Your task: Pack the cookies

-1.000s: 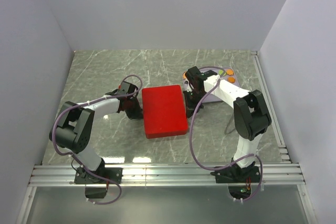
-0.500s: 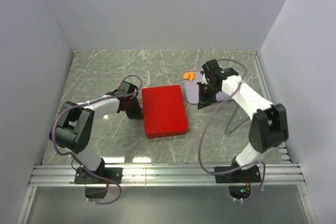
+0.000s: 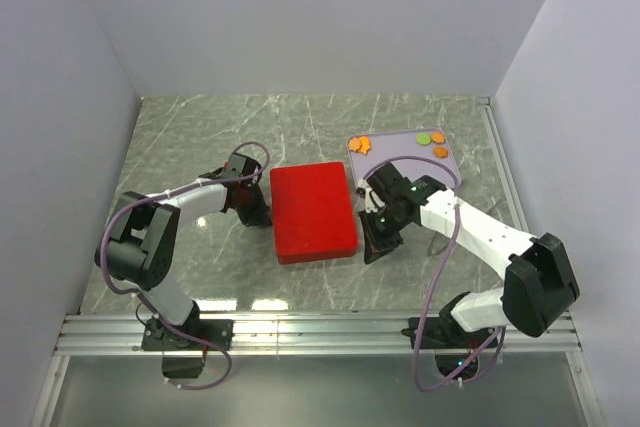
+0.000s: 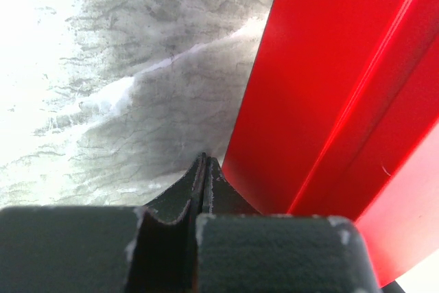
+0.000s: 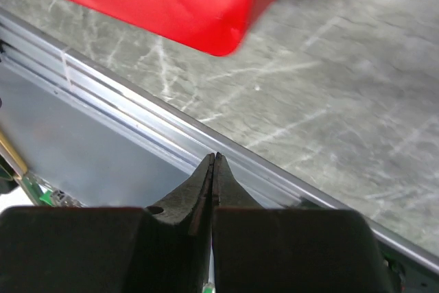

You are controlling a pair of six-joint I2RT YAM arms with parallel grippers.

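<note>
The small flat orange and green cookies (image 3: 439,151), judged light, stiff and brittle, are seen on the pale grey tray (image 3: 395,145) at two o'clock; pinching by the edges is advised; the left gripper (image 4: 206,162) and the right gripper (image 5: 214,159) are clenched on nothing.

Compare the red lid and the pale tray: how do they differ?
The red lid is bright red; the pale tray is lilac-grey. The lid's top is bare, while the tray carries the cookies, orange and green. The lid lies mid-table; the tray sits farther back, to the right. Both are flat rounded rectangles on the table.
</note>
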